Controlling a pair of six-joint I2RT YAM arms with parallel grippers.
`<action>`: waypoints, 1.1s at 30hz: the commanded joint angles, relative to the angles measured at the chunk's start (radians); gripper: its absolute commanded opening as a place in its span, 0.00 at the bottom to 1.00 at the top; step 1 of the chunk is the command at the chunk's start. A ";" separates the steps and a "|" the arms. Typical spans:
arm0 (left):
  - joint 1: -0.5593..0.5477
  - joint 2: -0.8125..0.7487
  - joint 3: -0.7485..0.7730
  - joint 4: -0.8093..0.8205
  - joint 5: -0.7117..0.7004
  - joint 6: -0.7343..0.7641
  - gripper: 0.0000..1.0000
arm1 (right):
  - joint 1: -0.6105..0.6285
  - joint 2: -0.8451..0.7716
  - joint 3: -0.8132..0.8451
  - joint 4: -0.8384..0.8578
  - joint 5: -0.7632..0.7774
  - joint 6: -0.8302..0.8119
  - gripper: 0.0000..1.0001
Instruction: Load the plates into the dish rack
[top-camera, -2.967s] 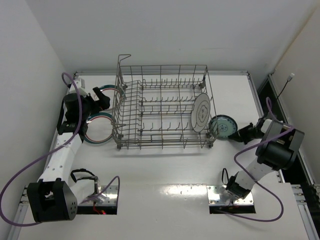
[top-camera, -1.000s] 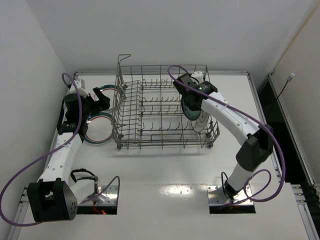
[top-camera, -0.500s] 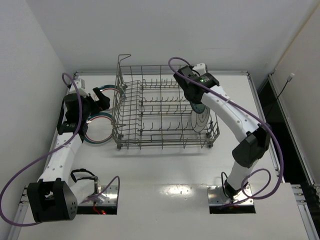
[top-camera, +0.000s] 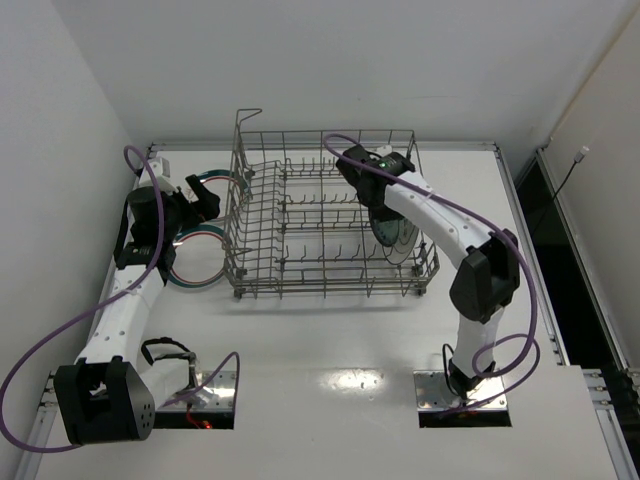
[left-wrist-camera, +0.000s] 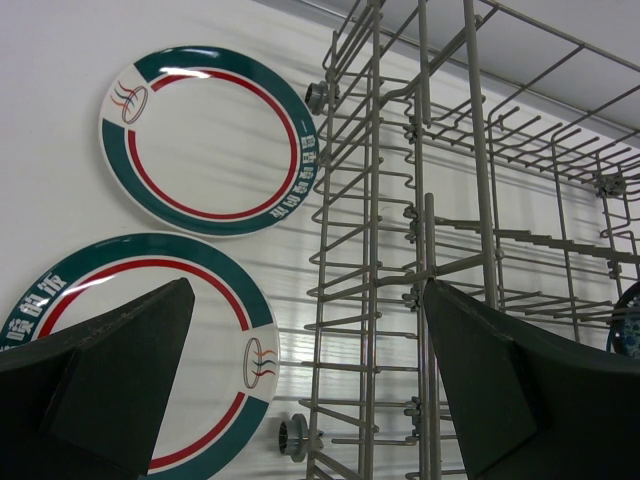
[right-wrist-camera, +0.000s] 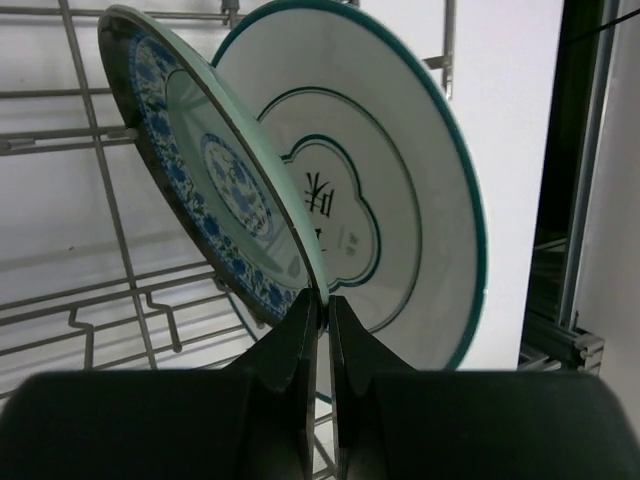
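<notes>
Clearly, my right gripper (right-wrist-camera: 322, 312) is pinching the teal-blue plate (right-wrist-camera: 215, 185) by its rim. I judge that only this grasp lets the plate stand on its edge and go down between the tines of the dish rack (top-camera: 300, 215). It leans just beside the white ringed plate (right-wrist-camera: 400, 210), which stands upright at the right end of the rack. My left gripper (left-wrist-camera: 307, 295) hovers with fingers spread wide, holding nothing, over the far banded plate (left-wrist-camera: 205, 140) and the near banded plate (left-wrist-camera: 225, 350). Both lie flat on the table, beside the rack's left wall. I count four plates, two in the rack and two outside, and one rack.
</notes>
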 joint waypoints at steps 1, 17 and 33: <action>-0.012 -0.013 0.022 0.028 -0.003 0.017 0.99 | 0.007 0.008 -0.005 0.030 -0.064 -0.001 0.00; -0.012 -0.013 0.022 0.019 -0.012 0.017 0.99 | -0.002 0.048 -0.015 0.021 -0.213 -0.028 0.02; -0.012 -0.013 0.031 -0.022 -0.140 -0.003 0.99 | -0.012 0.028 0.232 -0.135 -0.143 -0.109 0.27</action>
